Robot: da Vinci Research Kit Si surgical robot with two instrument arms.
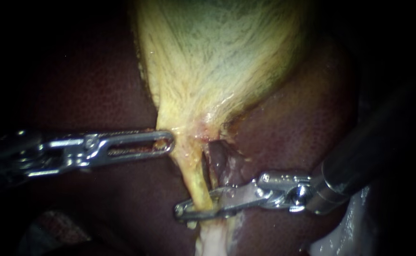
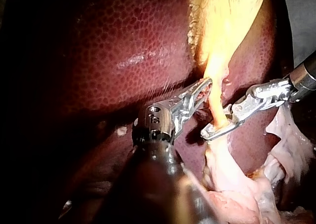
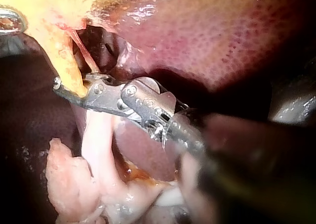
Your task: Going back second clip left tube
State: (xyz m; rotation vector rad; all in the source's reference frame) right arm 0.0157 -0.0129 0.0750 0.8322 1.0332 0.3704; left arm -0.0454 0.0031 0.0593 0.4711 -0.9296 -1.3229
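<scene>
Dark red liver (image 1: 98, 85) behind: ur left instrument (image 1: 169, 142) jaws clench pale yellow gallbladder (image 1: 217, 57) neck; right instrument (image 1: 184, 210) jaws clamp thin yellow left tube (image 1: 196, 178).

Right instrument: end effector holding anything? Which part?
The right instrument grips the yellow tube at its lower stretch, well below the gallbladder.
</scene>
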